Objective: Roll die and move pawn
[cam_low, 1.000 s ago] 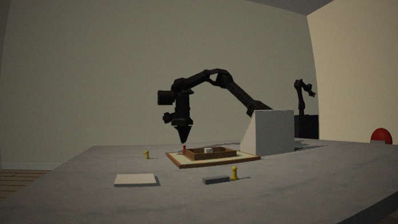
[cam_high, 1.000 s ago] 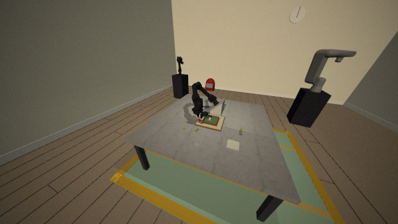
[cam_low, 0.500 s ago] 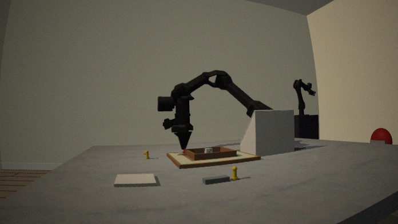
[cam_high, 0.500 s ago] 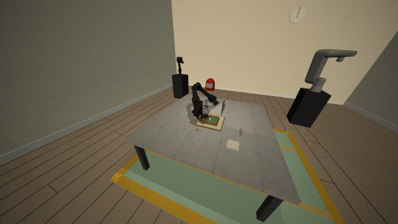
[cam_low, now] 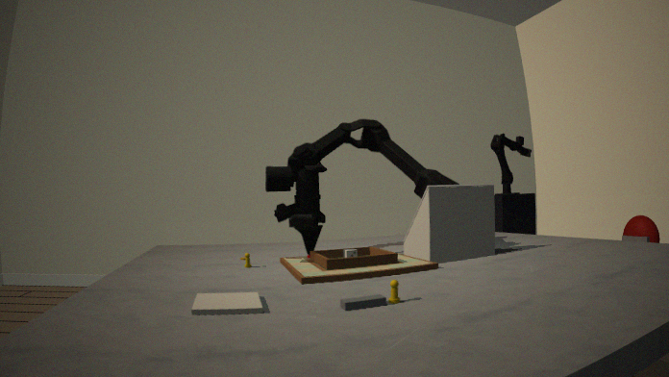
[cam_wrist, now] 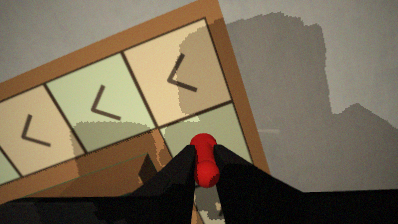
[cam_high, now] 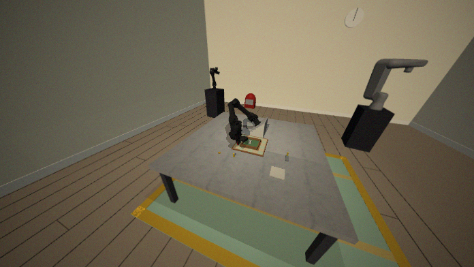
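Grey counter (cam_low: 481,308) in a plain room with a wood floor, board (cam_low: 358,272) near its middle, arm coming down from behind the white block (cam_low: 452,223) at the board's 3 o'clock in the exterior view.

Hand (cam_wrist: 204,157) points straight down at the board's left corner in the exterior view. In the wrist view the two dark fingers are nearly together and pinch the red pawn (cam_wrist: 205,159) at its waist; head pokes out above the fingertips. Pawn stands on a green square next to the board's corner, just before the arrow track turns.

Risks, my judgement:
- Grip is on a round, narrow body with little contact. Pawn could twist or squirt out on lift, then tip onto a wrong square or off the board edge, which sits just at 3 o'clock of it in the wrist view.
- Fingertips are very low to the board. A sideways drag before lifting could shove the board and shift everything.
- Tray wall is close at 9 o'clock of the pawn in the wrist view. A low carry along the track may clip it.
- Miscounting around the corner is easy, since the arrows change direction here.

Containers: the brown-walled tray (cam_low: 353,262) in the board's middle holds the white die (cam_low: 351,252), resting inside near the far wall. Pips are too small to read from here. Nothing else seen in the tray.

Elsewhere on the counter: three yellow pegs (cam_low: 394,291), a grey block (cam_low: 363,302) and a pale tile (cam_low: 227,302), all well apart from the board.
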`<state>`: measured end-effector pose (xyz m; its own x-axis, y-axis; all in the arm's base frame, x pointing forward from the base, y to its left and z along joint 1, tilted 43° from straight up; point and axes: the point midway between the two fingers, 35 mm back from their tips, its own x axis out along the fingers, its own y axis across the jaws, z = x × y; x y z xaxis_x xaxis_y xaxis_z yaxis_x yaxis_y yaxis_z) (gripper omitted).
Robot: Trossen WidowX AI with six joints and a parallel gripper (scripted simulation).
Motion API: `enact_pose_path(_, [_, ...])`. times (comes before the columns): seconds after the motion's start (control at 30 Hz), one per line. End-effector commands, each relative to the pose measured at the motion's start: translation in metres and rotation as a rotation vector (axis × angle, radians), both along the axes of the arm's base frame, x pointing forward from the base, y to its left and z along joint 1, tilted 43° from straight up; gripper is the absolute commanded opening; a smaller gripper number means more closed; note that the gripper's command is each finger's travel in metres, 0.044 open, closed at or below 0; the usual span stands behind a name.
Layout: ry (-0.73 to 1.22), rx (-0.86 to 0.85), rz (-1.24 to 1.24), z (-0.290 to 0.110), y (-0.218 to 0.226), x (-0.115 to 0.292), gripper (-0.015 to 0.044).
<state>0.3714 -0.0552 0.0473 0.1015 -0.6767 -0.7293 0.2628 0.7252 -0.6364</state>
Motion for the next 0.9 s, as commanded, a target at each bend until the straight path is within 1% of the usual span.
enact_pose_path(0.0, [0.005, -0.006, 0.003, 0.000, -0.001, -0.001, 0.0022])
enact_pose_path(0.1, [0.005, -0.006, 0.003, 0.000, -0.001, -0.001, 0.0000])
enact_pose_path(0.2, [0.005, -0.004, 0.004, 0.005, 0.005, 0.001, 0.0000])
enact_pose_path(0.53, [0.006, 0.003, 0.004, 0.045, 0.047, 0.002, 0.0000])
enact_pose_path(0.87, [0.007, -0.001, 0.003, 0.088, 0.085, -0.008, 0.0000])
